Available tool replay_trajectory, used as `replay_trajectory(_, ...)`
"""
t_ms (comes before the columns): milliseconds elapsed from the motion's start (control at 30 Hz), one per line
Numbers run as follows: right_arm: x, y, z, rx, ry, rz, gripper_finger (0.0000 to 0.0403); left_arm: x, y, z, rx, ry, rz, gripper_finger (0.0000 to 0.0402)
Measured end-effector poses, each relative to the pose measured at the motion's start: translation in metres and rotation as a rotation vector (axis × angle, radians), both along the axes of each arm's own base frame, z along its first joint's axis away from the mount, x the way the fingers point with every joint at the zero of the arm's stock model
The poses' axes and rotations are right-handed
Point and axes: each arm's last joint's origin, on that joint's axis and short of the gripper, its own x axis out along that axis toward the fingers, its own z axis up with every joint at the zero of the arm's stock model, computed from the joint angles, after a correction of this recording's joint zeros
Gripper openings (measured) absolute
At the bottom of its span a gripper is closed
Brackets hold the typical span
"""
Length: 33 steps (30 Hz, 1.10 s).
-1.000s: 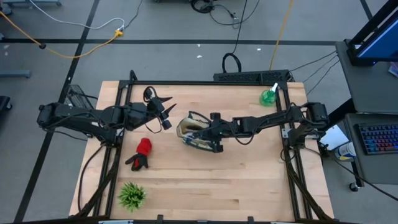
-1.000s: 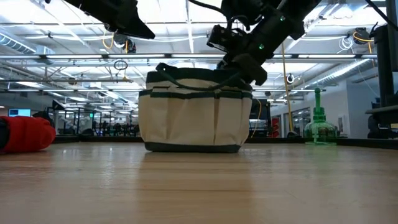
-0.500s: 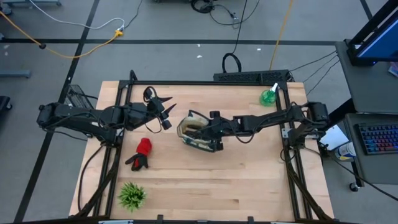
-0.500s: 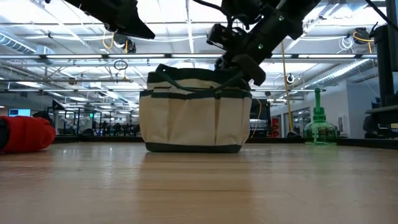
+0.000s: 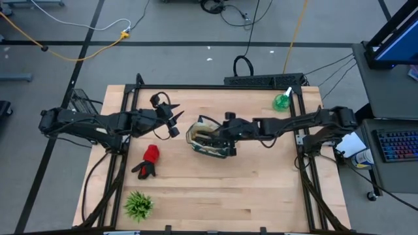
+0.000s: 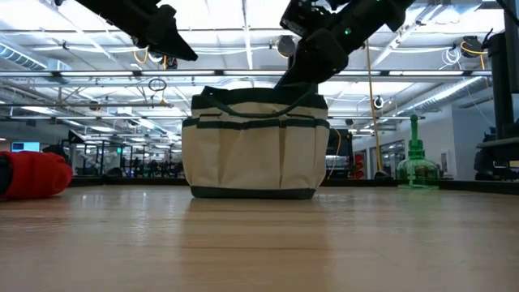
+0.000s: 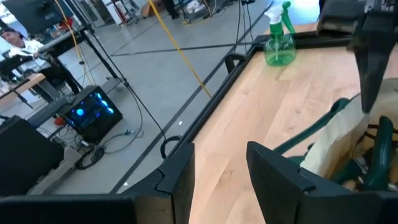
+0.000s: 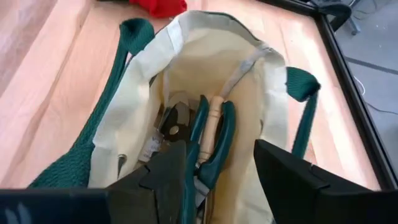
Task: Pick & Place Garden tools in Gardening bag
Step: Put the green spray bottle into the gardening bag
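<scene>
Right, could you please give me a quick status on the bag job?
Right end effector open over gardening bag, pruners inside. Left end effector open, waiting beside the bag. Glove, spray bottle still out.

Finding no readable text, label, brand or number anywhere. Seeing no lettering on any surface or screen in view.

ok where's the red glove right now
In the high view the red glove lies on the table's left side, left of the bag and above the spiky green plant, just below the left arm.
</scene>
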Motion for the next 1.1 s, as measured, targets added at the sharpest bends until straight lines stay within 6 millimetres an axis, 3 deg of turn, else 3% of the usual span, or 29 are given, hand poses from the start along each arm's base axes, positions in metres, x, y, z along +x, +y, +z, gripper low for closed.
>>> replay_trajectory(133, -0.0036, 0.0001, 0.0064, 0.007, -0.016, -0.005, 0.0183, -0.0003, -0.0001, -0.0009, -0.001, 0.009, 0.000, 0.0152)
replay_trajectory(1100, -0.0107, -0.0006, 0.0017, -0.002, 0.070, -0.043, 0.0183, -0.0002, -0.0008, -0.0007, -0.039, -0.020, 0.004, 0.0152)
